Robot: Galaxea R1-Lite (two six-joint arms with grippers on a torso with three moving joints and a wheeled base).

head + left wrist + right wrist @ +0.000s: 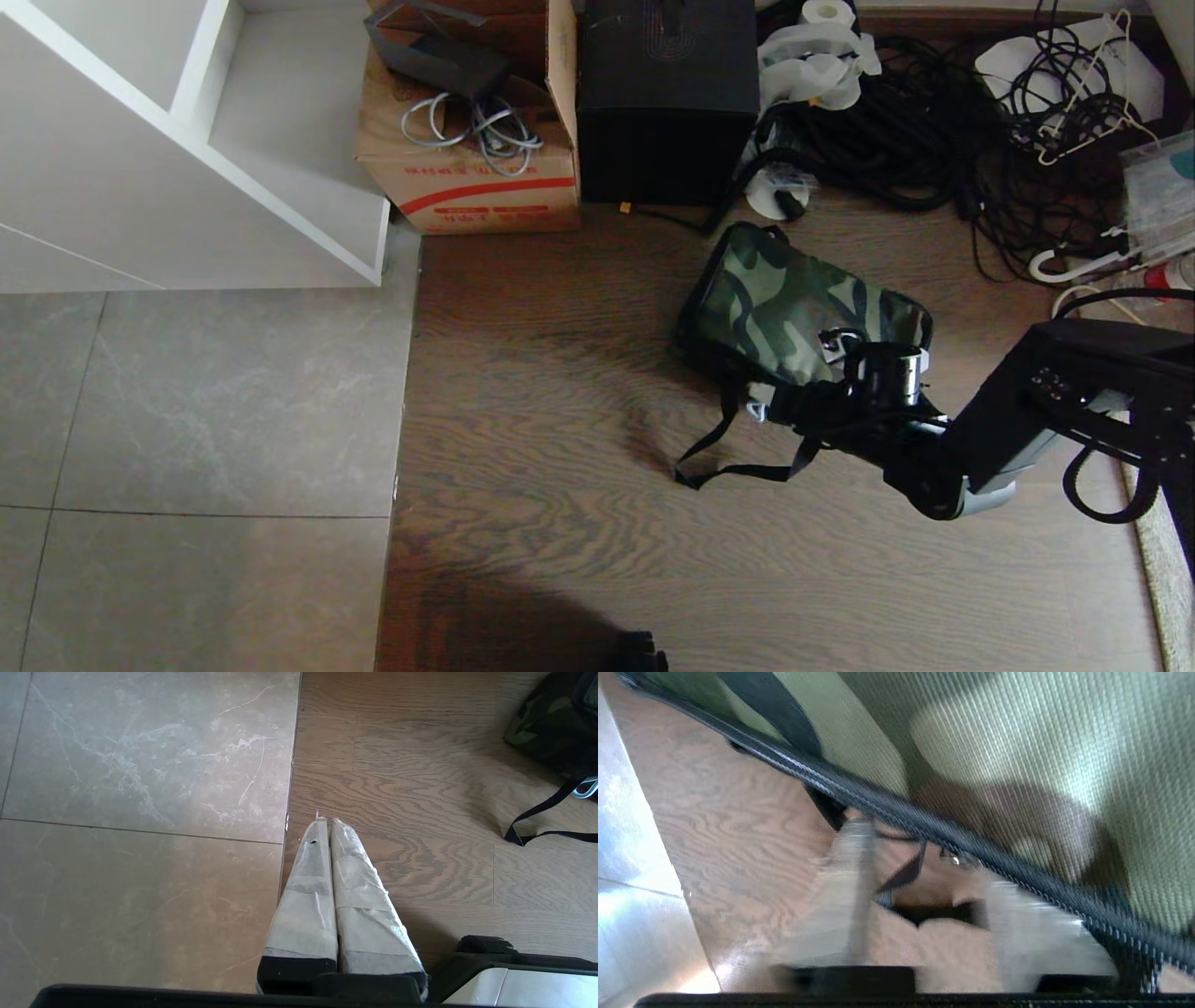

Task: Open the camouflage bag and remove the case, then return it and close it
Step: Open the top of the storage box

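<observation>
The camouflage bag (803, 303) lies closed on the wooden floor, its black strap (738, 471) trailing toward me. My right gripper (761, 406) sits low at the bag's near edge. In the right wrist view its taped fingers (852, 868) are blurred and stand apart, with floor and a bit of strap showing between them. One finger is right against the bag's black edging (896, 812), and nothing is held. The case is hidden. My left gripper (325, 822) hangs shut and empty over the seam between tile and wood, well away from the bag (551, 728).
Behind the bag stand a tall black box (667, 93) and a brown cardboard carton (467, 177). A tangle of black cables (934, 121) and white hangers fills the back right. A white shelf unit (187, 140) stands at the far left, above grey tile (187, 420).
</observation>
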